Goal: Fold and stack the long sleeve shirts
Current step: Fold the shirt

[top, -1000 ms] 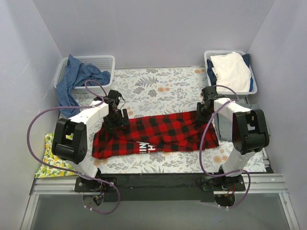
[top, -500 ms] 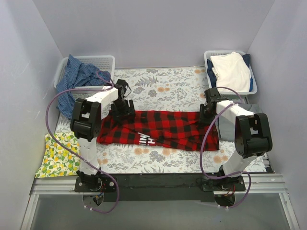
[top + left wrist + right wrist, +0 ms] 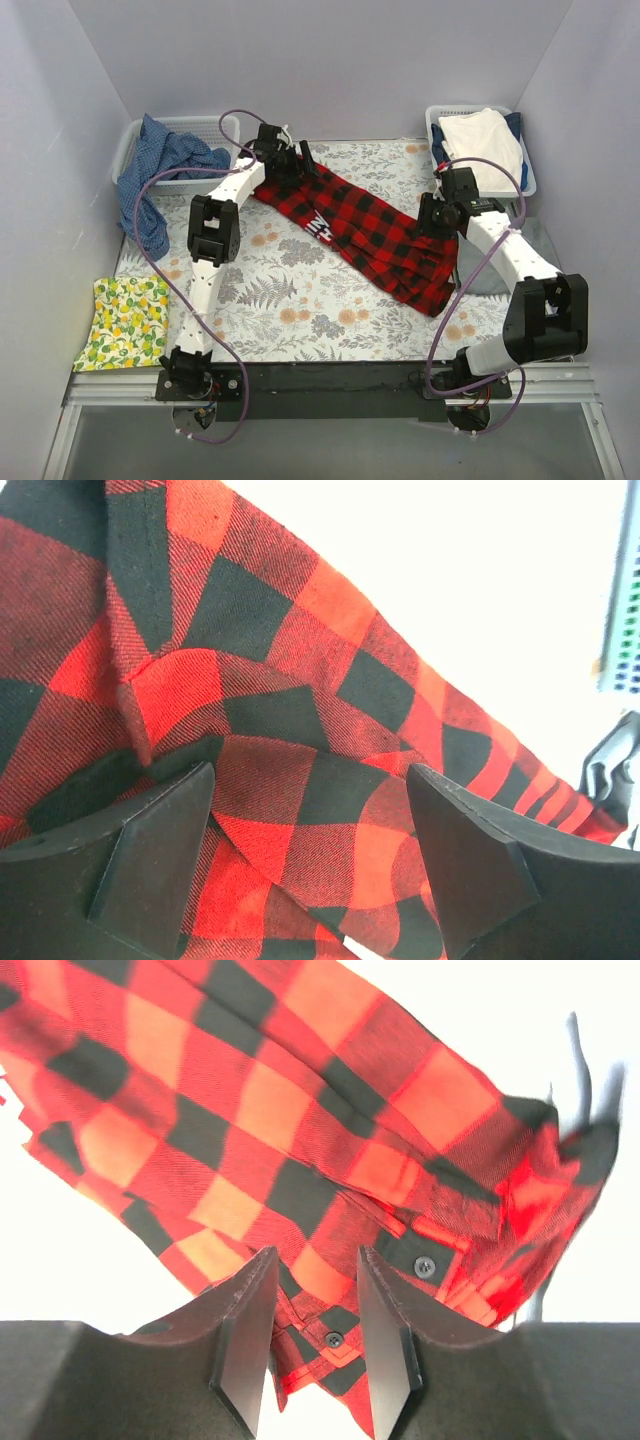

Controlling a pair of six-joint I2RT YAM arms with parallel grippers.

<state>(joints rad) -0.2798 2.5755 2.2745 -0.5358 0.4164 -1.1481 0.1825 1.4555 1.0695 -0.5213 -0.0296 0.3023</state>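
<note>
The red-and-black plaid flannel shirt [image 3: 365, 225] lay stretched diagonally across the floral counter [image 3: 290, 310], mid-spread. The left gripper [image 3: 310, 855] stood wide, cloth between its jaws; the right gripper [image 3: 312, 1320] hovered part open above the buttoned edge. Next, flattening seemed needed before folding.

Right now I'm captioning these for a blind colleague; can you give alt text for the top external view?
A red-and-black plaid shirt stretches diagonally across a floral-print table, its ends at the left gripper far left and the right gripper on the right. Two baskets sit in the far corners, one with blue cloth, one with white cloth; a lemon-print cloth lies near left.
</note>
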